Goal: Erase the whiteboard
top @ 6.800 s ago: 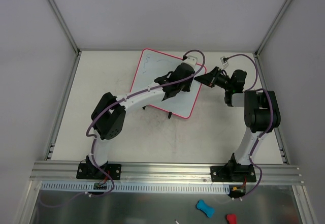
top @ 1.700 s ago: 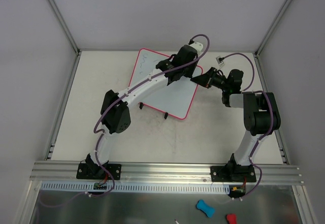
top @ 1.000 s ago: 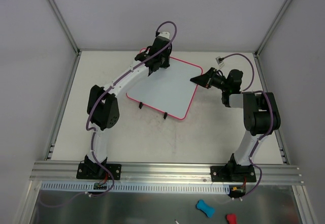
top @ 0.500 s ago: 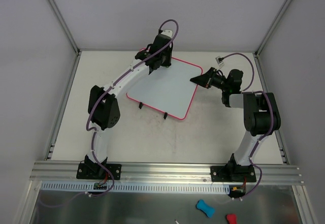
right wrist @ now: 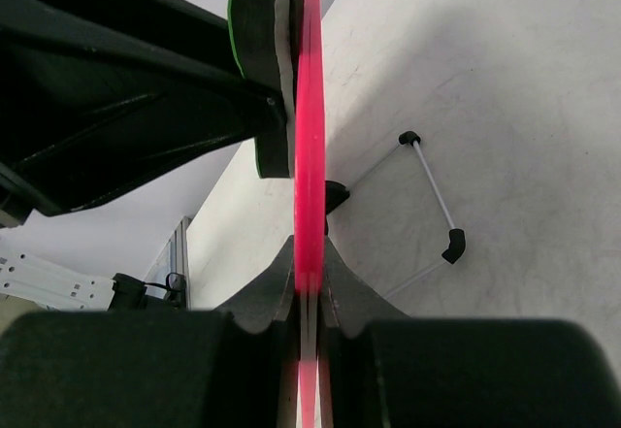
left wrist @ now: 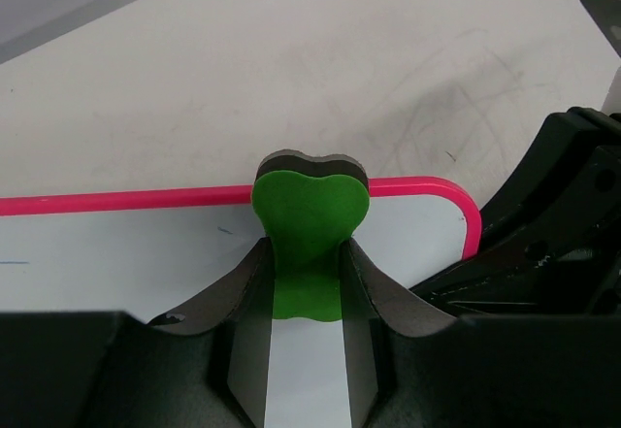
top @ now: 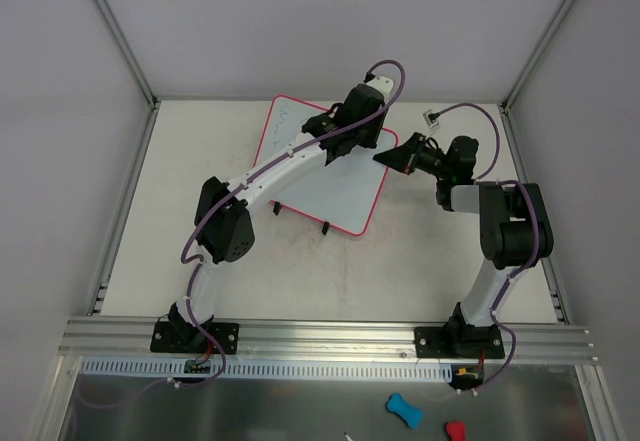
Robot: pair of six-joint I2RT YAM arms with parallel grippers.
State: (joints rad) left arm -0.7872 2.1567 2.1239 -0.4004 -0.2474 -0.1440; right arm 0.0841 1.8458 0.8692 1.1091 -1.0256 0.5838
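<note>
The whiteboard point(top: 325, 186), white with a pink-red frame, stands tilted on two black feet point(top: 326, 227) at the back of the table. Faint scribbles mark its far left part point(top: 290, 121). My left gripper point(top: 362, 136) is shut on a green eraser point(left wrist: 310, 219) with a dark felt backing, pressed on the board point(left wrist: 126, 253) just inside its far right corner. My right gripper point(top: 392, 157) is shut on the board's right edge, and the pink frame point(right wrist: 309, 156) runs edge-on between its fingers point(right wrist: 277, 278). The eraser point(right wrist: 260, 20) lies against that frame's left side.
A small white piece point(top: 434, 117) on a purple cable is mounted on my right wrist at the back right. The board's wire stand point(right wrist: 432, 195) with black feet rests on the tabletop. A blue piece point(top: 404, 409) and a red piece point(top: 455, 429) lie below the front rail point(top: 320, 336).
My left gripper has swept the eraser farther back on the board, to its far right corner. The board has shifted slightly left together with the right gripper.
</note>
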